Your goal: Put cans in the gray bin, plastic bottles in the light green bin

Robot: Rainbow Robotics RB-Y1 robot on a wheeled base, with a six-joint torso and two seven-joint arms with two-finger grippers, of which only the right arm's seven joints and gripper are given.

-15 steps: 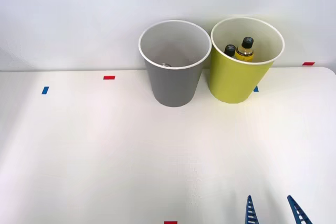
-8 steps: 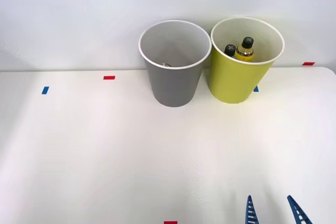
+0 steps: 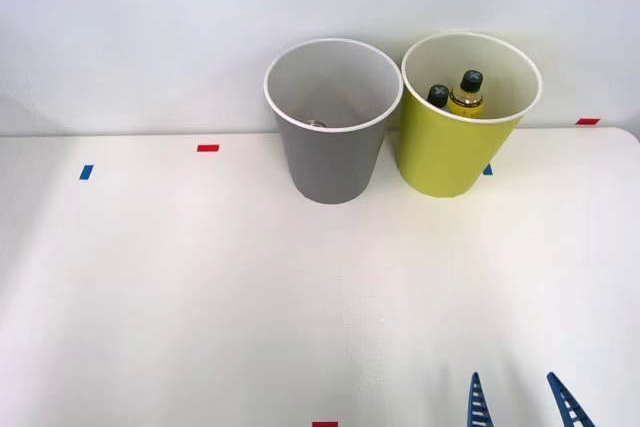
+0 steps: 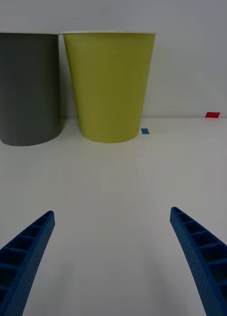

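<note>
Perhaps a can (image 3: 317, 124), gray bin's (image 3: 330, 162) depths.

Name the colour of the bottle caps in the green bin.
Black caps, clearest in the front view.

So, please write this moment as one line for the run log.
right gripper: open, empty, low over table | plastic bottles: two inside light green bin | gray bin: upright beside it
</note>
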